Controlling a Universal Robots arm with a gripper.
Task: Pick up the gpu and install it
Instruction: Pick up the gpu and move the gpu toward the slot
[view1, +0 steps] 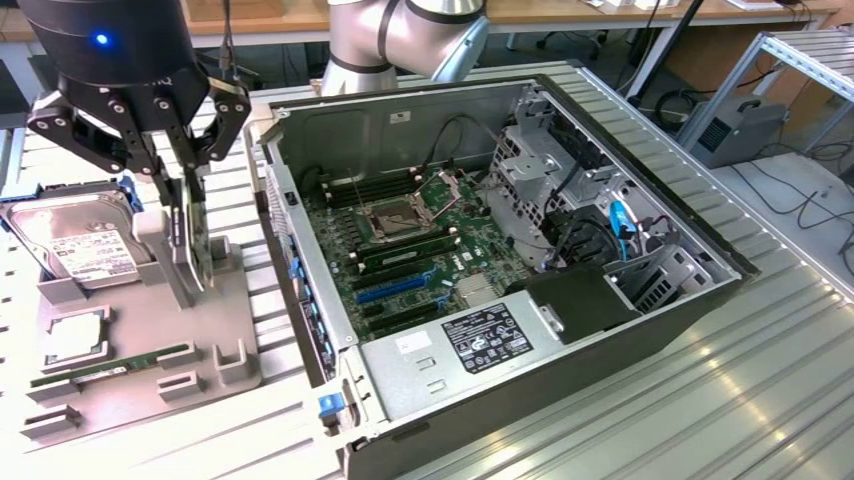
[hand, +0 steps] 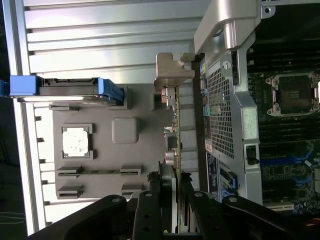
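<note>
The gripper (view1: 184, 200) pinches the gpu (view1: 188, 255) edge-on. The card stands upright over the gray parts tray (view1: 134, 400), just beside the open computer case (view1: 694, 300). The grasp looks made, though whether the card is clear of its holder cannot be told. The blue expansion slot (view1: 398, 286) inside the case sits unfilled, so installation is not yet done.

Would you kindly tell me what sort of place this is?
Probably a robotics lab or workshop: an open computer case lies on a ribbed metal table, and a robot hand grips the gpu at a grey parts tray.
</note>
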